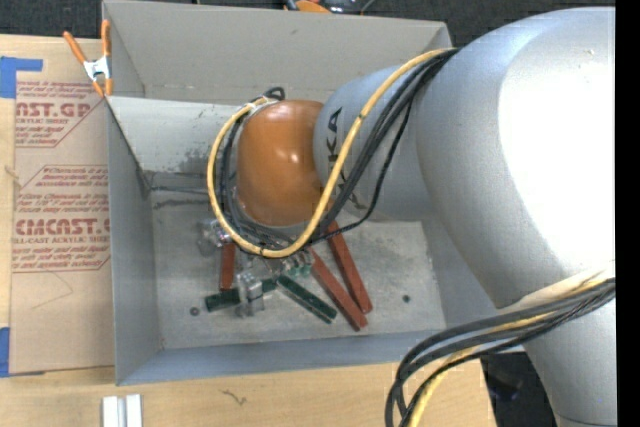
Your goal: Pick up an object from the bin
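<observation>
Hanging with claw (248,293) among crossed red-brown sticks (345,280) and dark green sticks (305,298); open or closed, impossible to tell; risking a tangled, slipping grab.

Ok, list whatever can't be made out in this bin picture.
- Bin floor middle, camera view: hidden under the orange wrist cover.
- Red-brown sticks: upper ends hidden by the cables.
- Gripper: whether it holds anything, too small to tell among the dark green sticks.
- Bin's right wall: hidden behind the arm.

Three red-brown sticks (352,287), two dark green sticks (306,299) (some half-hidden)
</observation>
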Tool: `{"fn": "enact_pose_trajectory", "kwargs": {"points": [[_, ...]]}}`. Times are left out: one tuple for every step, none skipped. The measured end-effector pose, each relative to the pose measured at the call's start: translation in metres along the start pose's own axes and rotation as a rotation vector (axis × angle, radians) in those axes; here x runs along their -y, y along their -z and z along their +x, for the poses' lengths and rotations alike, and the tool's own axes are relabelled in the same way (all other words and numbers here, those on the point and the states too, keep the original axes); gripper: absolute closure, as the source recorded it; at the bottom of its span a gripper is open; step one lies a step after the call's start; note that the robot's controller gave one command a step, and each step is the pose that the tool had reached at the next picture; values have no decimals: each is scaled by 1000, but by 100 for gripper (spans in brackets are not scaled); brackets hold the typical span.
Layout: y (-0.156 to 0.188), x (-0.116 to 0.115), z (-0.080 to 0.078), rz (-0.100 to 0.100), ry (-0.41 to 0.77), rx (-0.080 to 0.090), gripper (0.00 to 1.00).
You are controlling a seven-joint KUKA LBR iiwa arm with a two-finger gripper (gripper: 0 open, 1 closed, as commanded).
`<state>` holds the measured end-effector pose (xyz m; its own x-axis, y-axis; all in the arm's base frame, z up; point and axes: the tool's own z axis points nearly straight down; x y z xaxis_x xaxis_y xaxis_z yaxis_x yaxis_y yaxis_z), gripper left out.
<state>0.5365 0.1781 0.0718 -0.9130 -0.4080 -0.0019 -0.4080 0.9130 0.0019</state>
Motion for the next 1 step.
{"fn": "enact_pose_trajectory", "kwargs": {"points": [[1,0,0,0,-1,0,100]]}}
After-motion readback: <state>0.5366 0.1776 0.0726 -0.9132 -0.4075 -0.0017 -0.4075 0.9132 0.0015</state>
